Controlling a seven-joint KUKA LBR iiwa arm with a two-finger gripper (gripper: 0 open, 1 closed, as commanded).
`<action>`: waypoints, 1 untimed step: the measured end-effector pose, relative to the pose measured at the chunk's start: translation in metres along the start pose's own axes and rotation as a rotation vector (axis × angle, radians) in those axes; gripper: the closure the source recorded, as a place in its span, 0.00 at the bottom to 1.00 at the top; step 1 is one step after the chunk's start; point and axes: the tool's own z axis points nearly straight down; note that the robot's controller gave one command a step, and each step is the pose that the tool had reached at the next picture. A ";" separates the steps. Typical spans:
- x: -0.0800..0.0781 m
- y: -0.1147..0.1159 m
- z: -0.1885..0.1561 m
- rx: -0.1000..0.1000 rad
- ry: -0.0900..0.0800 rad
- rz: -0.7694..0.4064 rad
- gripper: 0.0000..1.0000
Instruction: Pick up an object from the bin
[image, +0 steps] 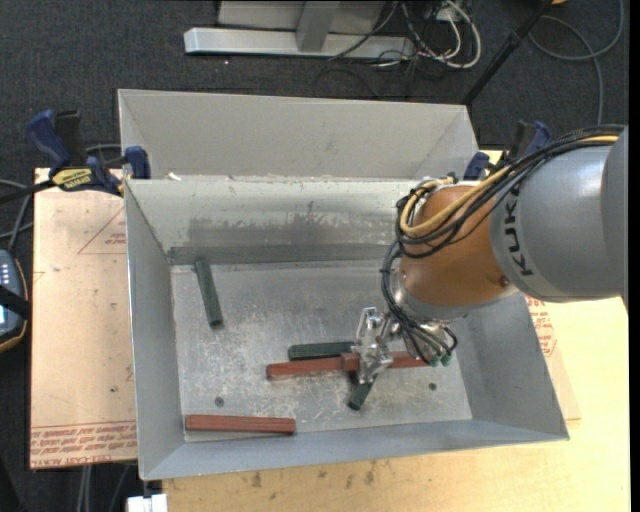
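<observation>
Orange wrist cover (450, 250) uppermost; below it the gripper (364, 362) hangs low over a red-brown stick (310, 369), with a dark green stick (318, 351) just beside it on the left. Risk, as I judge it: both sticks caught together, or one levered away. Parted or closed, I cannot tell.

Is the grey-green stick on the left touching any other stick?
No, the grey-green flat stick lies alone, well apart from the dark green stick and the long reddish-brown stick in the middle.
</observation>
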 end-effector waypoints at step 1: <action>-0.001 0.001 -0.026 0.003 0.006 -0.035 1.00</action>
